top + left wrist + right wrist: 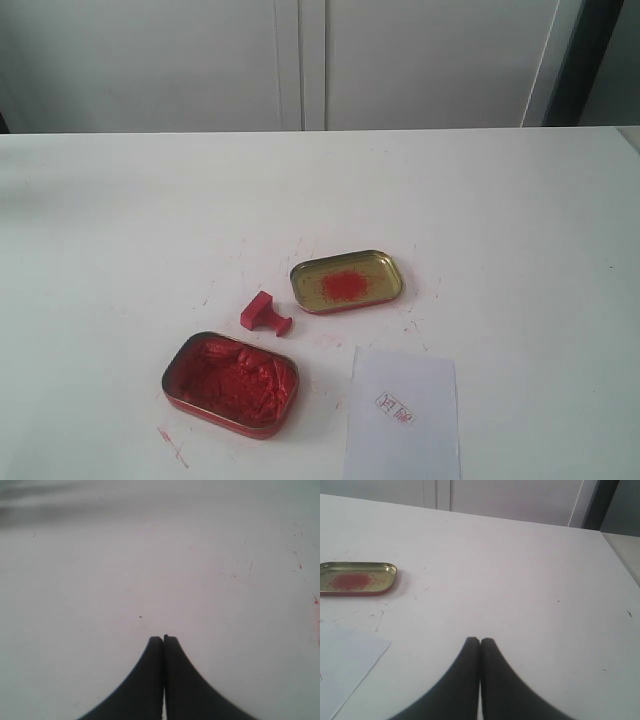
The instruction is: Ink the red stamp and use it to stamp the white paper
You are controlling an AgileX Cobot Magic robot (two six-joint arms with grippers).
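Leading with the exterior view: where is the red stamp [265, 314]? — Desk

It lies tipped on its side on the white table [500, 200], just beyond the open ink tin [231, 384], close to the rim but not touching it. The tin is filled with lumpy red paste. A gold lid [347, 281] rests inside up, farther back and to the right of the tin, with a red smear at its centre. The white paper [403, 415] lies flat to the right of the tin and apart from it, its near edge cut off by the frame. A small red imprint [396, 407] shows on the sheet. Thin red scratches mark the tabletop around the tin. — Photographer

And the left wrist view? — Desk

The left gripper [163, 639] hangs over bare tabletop with its two dark fingers pressed together, gripping nothing. Faint red specks [300, 566] dot the surface off to one side. — Photographer

The right wrist view? — Desk

The right gripper [480, 641] is likewise closed, its fingers meeting tip to tip and holding nothing. Its camera takes in the gold lid and one corner of the white paper, which lie apart from each other on the table. Pale cabinet doors [470, 495] stand behind the table's far edge. Where either pincer stands relative to the tin cannot be told from these frames. — Photographer
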